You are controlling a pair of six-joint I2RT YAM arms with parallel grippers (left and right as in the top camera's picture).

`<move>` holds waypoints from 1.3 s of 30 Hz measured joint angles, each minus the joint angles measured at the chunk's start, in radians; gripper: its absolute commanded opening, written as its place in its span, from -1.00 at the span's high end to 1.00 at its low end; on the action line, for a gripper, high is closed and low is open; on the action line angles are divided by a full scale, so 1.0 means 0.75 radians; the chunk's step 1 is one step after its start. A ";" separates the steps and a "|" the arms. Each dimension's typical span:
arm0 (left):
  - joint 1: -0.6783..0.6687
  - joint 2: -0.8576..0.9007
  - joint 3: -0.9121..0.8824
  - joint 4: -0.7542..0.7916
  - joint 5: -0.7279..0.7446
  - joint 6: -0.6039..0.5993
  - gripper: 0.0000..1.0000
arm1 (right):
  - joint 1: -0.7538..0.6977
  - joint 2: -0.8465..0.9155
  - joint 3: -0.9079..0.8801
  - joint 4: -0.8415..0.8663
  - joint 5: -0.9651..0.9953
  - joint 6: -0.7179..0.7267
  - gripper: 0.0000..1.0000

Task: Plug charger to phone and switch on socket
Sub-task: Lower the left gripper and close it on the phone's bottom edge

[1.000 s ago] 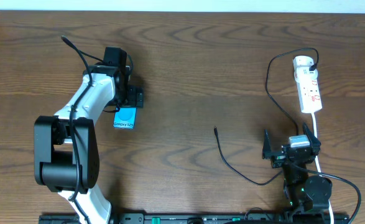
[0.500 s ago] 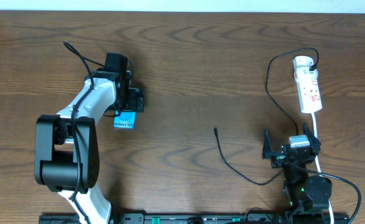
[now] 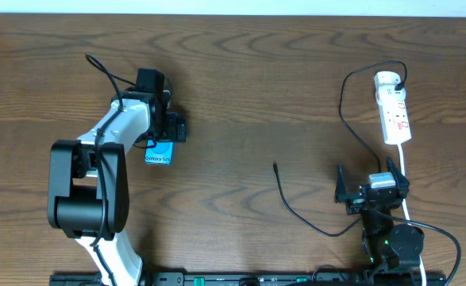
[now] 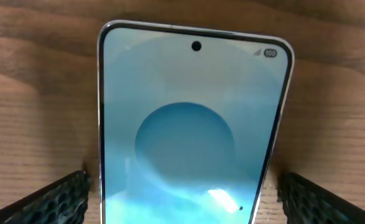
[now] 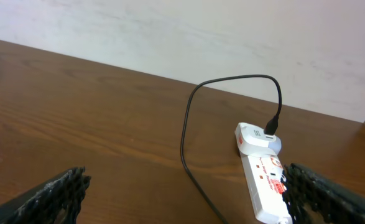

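The phone (image 3: 159,152) lies flat on the left of the table with its cyan screen up, and in the left wrist view the phone (image 4: 191,130) fills the middle. My left gripper (image 3: 166,129) stands open astride its far end. Both fingers (image 4: 58,199) flank the phone's edges with a narrow gap on each side. The charger runs as a thin black cable (image 3: 300,214), its free connector (image 3: 275,166) lying on bare wood mid-table. The socket (image 3: 394,111) lies at the far right; the right wrist view shows the socket (image 5: 266,190) and the cable (image 5: 185,124). My right gripper (image 3: 369,184) is open and holds nothing.
The white cord (image 3: 405,171) of the socket runs down past my right arm's base. Thicker black base cables (image 3: 447,242) loop at the front right. A black rail (image 3: 233,279) lines the table's front edge. A white wall (image 5: 232,31) stands behind the far edge.
My left arm has lowered slightly over the phone, its gripper still open. The right arm, charger and socket have not moved.
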 measured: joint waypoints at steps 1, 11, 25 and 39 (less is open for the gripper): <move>0.000 0.001 0.000 0.001 0.000 0.000 -0.96 | 0.000 0.000 0.000 0.000 0.000 0.000 -0.98; 0.000 0.003 0.000 0.001 -0.001 0.000 -0.98 | 0.000 0.000 0.000 0.000 0.000 0.000 -0.99; -0.001 0.003 0.008 -0.012 -0.005 0.004 0.16 | 0.000 0.000 0.000 0.000 0.001 0.000 -0.99; -0.001 0.003 0.008 -0.012 -0.005 0.005 0.38 | 0.000 0.000 0.000 0.000 0.000 0.000 -0.99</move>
